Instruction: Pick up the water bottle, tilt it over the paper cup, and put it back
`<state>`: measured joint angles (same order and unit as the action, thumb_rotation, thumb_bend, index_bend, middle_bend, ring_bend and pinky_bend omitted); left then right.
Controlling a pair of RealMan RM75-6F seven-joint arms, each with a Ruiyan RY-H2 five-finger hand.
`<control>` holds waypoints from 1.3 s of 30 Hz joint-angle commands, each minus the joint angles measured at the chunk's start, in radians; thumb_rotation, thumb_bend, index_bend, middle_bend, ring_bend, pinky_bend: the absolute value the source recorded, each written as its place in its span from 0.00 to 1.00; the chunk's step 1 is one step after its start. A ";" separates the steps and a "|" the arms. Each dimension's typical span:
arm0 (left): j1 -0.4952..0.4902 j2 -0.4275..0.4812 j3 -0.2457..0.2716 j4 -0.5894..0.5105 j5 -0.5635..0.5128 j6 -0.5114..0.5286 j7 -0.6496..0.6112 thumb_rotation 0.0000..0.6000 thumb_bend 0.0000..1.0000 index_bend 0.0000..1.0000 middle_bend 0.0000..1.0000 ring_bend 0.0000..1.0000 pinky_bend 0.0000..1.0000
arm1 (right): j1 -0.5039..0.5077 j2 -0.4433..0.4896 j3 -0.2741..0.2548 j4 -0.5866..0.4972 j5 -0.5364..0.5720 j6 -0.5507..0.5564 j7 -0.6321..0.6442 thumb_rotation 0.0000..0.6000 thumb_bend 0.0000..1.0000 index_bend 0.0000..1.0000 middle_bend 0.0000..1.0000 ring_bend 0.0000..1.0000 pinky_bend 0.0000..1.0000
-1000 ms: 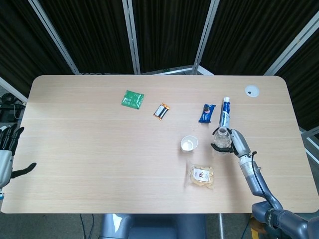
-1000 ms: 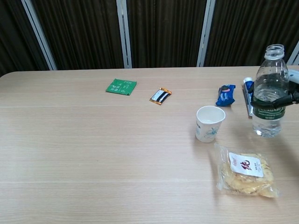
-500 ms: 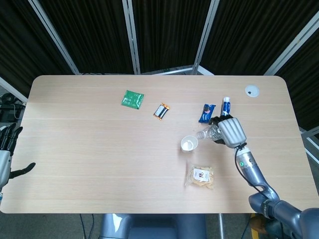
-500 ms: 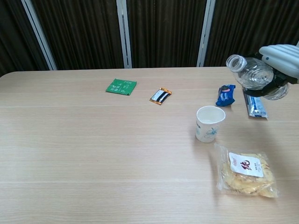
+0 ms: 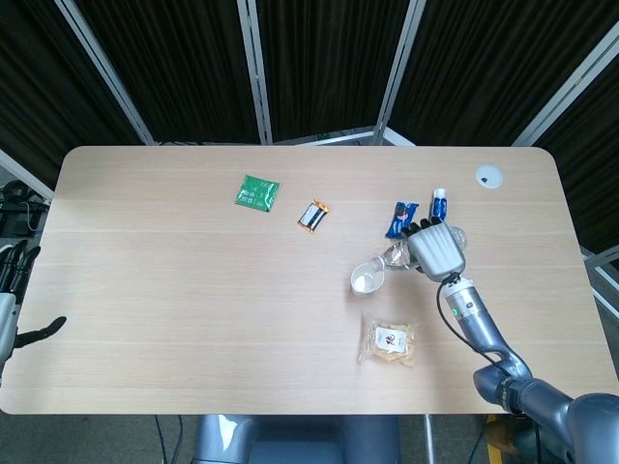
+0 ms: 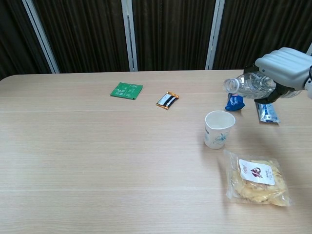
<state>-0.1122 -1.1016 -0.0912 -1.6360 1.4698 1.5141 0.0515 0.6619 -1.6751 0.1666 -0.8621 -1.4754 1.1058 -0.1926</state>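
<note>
Right hand (image 6: 285,68) wrapped around water bottle (image 6: 248,86), lifted off the worktop (image 6: 97,161). Bottle tipped near horizontal, open neck pointing toward robot's left, mouth above and just right of paper cup (image 6: 218,129). Cup upright on worktop, just beyond snack bag (image 6: 257,182). Blue wrapper (image 6: 235,103) and tube-shaped packet (image 6: 267,112) lying behind bottle. Green packet (image 6: 126,90) and small bar (image 6: 167,100) further left, well apart. Left hand (image 5: 12,295) at worktop's left edge, fingers spread, holding nothing.
</note>
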 commanded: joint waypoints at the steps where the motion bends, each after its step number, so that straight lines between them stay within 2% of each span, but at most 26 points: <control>1: 0.000 0.001 0.000 -0.001 0.000 0.000 -0.001 1.00 0.00 0.00 0.00 0.00 0.00 | 0.003 -0.017 -0.002 0.026 0.017 -0.016 -0.018 1.00 0.48 0.44 0.62 0.54 0.51; 14: -0.002 0.000 -0.001 -0.001 -0.005 -0.005 0.005 1.00 0.00 0.00 0.00 0.00 0.00 | 0.012 -0.056 -0.020 0.125 0.008 0.006 -0.044 1.00 0.49 0.45 0.63 0.54 0.52; 30: -0.001 -0.001 0.000 -0.002 -0.004 -0.002 0.009 1.00 0.00 0.00 0.00 0.00 0.00 | 0.018 -0.069 -0.041 0.185 -0.016 0.038 -0.093 1.00 0.48 0.45 0.63 0.54 0.52; 39: -0.002 0.000 0.001 -0.006 -0.006 -0.006 0.009 1.00 0.00 0.00 0.00 0.00 0.00 | 0.011 -0.073 -0.033 0.184 0.004 0.033 -0.049 1.00 0.48 0.45 0.63 0.54 0.52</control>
<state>-0.1139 -1.1014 -0.0901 -1.6413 1.4639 1.5083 0.0612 0.6750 -1.7479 0.1304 -0.6730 -1.4772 1.1414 -0.2525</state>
